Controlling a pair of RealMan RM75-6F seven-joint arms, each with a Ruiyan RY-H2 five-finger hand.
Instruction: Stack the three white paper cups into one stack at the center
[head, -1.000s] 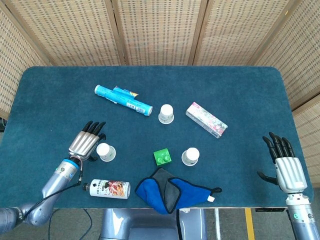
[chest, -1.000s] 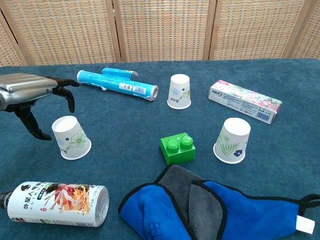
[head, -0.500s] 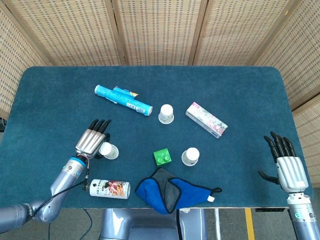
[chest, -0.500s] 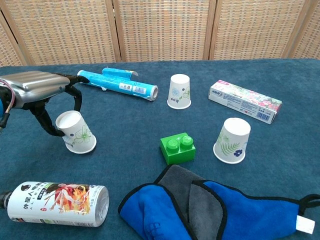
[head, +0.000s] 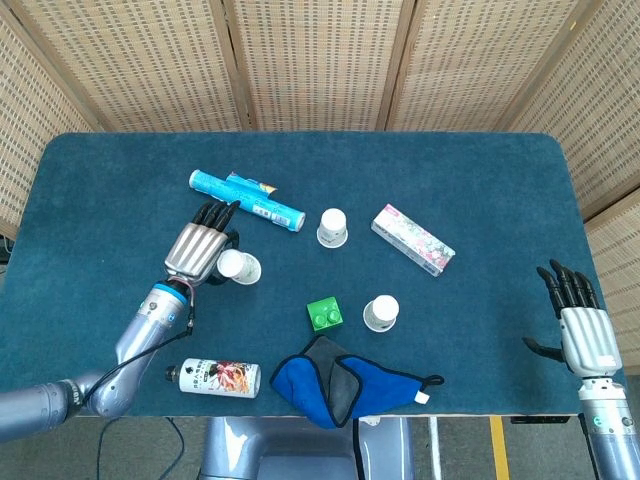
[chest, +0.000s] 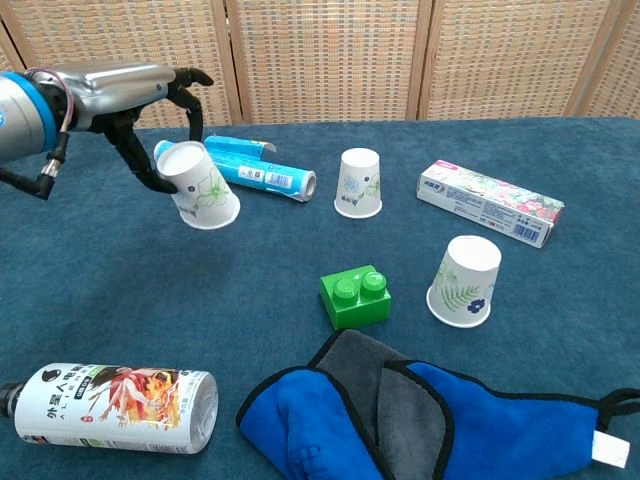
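My left hand (head: 200, 250) (chest: 130, 95) holds a white paper cup (head: 240, 267) (chest: 200, 186) upside down and tilted, lifted off the table at the left. A second upturned cup (head: 333, 227) (chest: 359, 183) stands near the middle of the blue table (head: 100, 200). The third upturned cup (head: 380, 313) (chest: 465, 281) stands right of a green brick (head: 324, 314) (chest: 357, 296). My right hand (head: 577, 320) hangs open at the table's far right edge, holding nothing; it shows only in the head view.
A cyan tube (head: 246, 200) (chest: 240, 167) lies just behind the lifted cup. A toothpaste box (head: 412, 239) (chest: 489, 202) lies right of the middle cup. A bottle (head: 218, 378) (chest: 110, 407) and a blue-grey cloth (head: 345, 383) (chest: 420, 415) lie along the front edge.
My left hand closed around the left cup, lifted it off the table and carried it back and toward the centre. The right hand drifted slightly up and to the right in the head view.
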